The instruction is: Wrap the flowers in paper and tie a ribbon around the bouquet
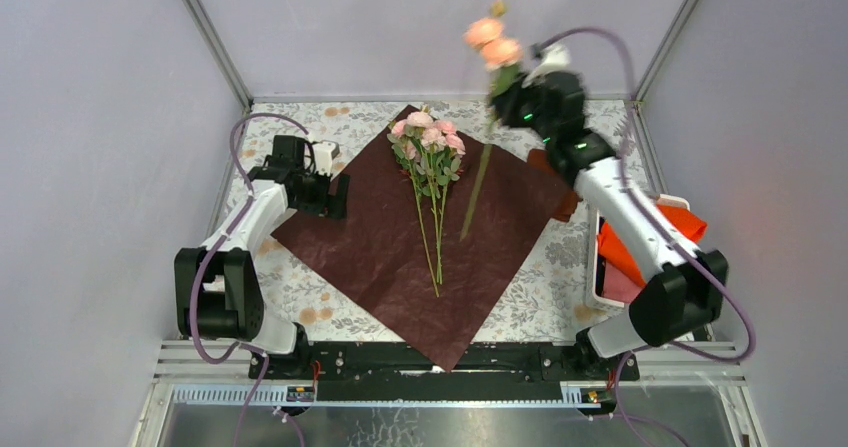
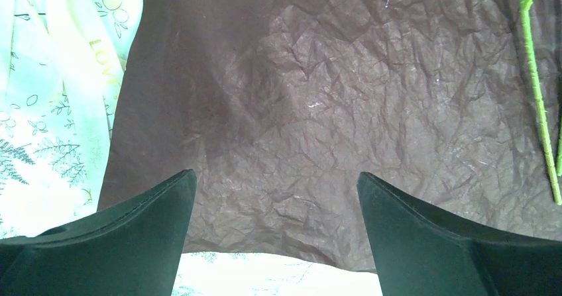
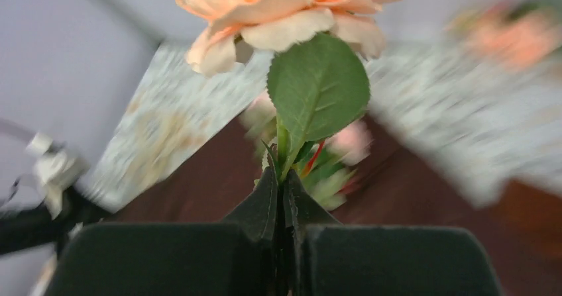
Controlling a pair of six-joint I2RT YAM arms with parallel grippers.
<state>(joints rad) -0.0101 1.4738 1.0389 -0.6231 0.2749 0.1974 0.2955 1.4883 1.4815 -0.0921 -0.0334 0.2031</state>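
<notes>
The right claw (image 3: pixel 281 190) pinches a peach rose (image 3: pixel 285 11) up high, likely to lay it by the flowers (image 1: pixel 428 139) on the paper (image 1: pixel 370 247). The left claw (image 2: pixel 275 180) hangs wide apart.

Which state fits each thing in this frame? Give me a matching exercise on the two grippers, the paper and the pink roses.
Things:
1. left gripper
2. right gripper
3. paper
4. pink roses

States:
A. lying on the paper
B. shut on the stem of a peach rose, lifted in the air
C. open, nothing between the jaws
D. spread flat, dark side up

Pairs: 1-C, 2-B, 3-D, 4-A
</notes>
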